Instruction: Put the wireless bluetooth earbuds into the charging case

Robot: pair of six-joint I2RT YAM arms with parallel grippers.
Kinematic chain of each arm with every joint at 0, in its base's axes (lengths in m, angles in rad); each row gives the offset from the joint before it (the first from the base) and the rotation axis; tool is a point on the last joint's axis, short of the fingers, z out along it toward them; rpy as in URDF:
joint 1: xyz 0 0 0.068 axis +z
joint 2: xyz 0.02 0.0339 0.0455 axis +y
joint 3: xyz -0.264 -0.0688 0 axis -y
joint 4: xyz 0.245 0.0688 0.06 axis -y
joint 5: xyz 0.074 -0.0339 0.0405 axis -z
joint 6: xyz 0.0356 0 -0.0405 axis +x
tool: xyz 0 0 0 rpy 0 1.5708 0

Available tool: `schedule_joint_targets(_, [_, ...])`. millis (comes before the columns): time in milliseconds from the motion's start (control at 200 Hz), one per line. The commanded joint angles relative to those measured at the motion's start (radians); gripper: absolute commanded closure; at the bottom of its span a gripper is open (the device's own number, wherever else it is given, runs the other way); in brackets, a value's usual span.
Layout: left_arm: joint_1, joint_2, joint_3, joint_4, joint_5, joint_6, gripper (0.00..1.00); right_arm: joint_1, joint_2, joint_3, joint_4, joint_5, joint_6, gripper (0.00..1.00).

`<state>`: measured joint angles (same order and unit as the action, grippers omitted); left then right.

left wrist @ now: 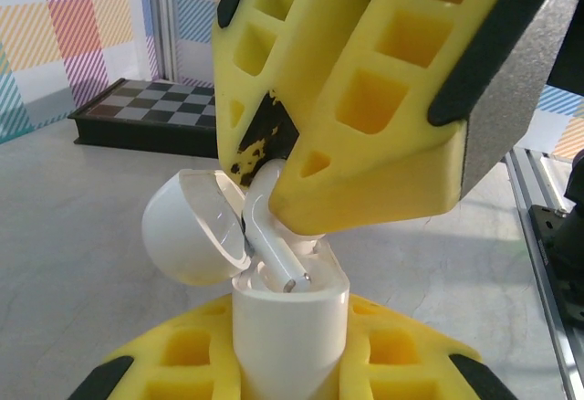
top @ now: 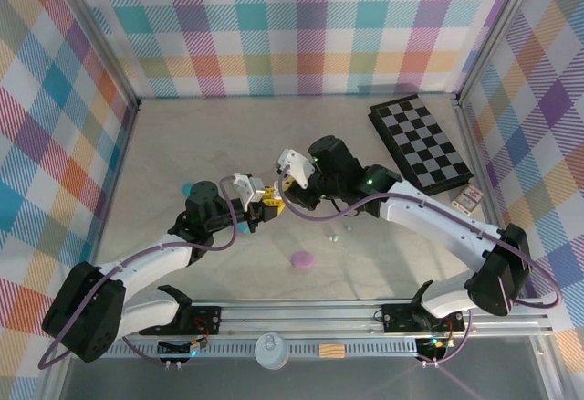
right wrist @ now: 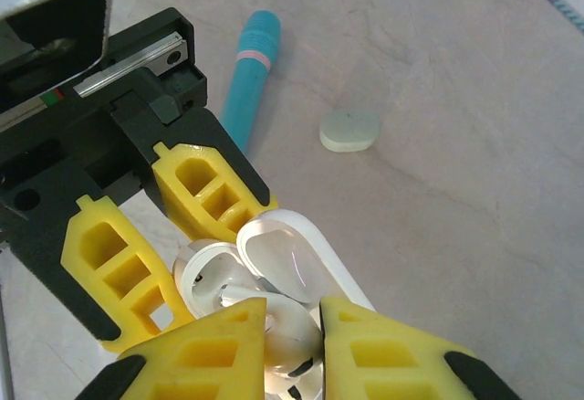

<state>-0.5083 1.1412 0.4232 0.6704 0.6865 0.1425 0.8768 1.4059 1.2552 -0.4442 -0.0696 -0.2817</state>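
1 earbud [left wrist: 272,231], pinched in my right claw [left wrist: 274,181], meets the open charging case [left wrist: 287,327] my left claw [left wrist: 290,377] grips; next, likely a straight push down.

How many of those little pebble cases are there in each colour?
white charging case: 1
purple case: 1
pale mint case: 1
Total: 3

Top cam looks down on whole table [top: 237,135] from behind; both wrist cams v. close, sharing open case [left wrist: 290,322].
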Motion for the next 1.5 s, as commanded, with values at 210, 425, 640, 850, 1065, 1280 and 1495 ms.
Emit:
schedule_joint_targets(210, [-0.007,-0.007,0.04,0.019,0.015,-0.011,1.0,0.041,-0.003,0.044,0.0,0.044,-0.089,0.82])
schedule_joint_targets(425, [-0.007,-0.011,0.045,0.021,0.01,-0.015,1.0,0.065,0.001,0.043,0.01,0.064,-0.126,0.81])
schedule_joint_targets(640, [-0.006,-0.014,0.046,0.024,0.007,-0.021,1.0,0.074,-0.022,0.017,0.041,0.03,-0.14,0.79])
schedule_joint_targets(850, [-0.007,-0.011,0.044,0.054,0.009,-0.033,1.0,0.075,-0.025,0.016,0.034,-0.027,-0.155,0.75])
schedule_joint_targets(1065, [-0.007,-0.026,0.037,0.069,0.007,-0.048,1.0,0.074,-0.015,0.019,0.021,0.0,-0.152,0.76])
schedule_joint_targets(1280, [-0.007,-0.038,0.031,0.072,0.002,-0.05,1.0,0.07,-0.013,0.031,0.027,0.053,-0.109,0.7])
schedule_joint_targets(1495, [-0.007,-0.037,0.027,0.086,0.004,-0.058,1.0,0.054,-0.023,0.052,0.086,0.07,-0.029,0.5])
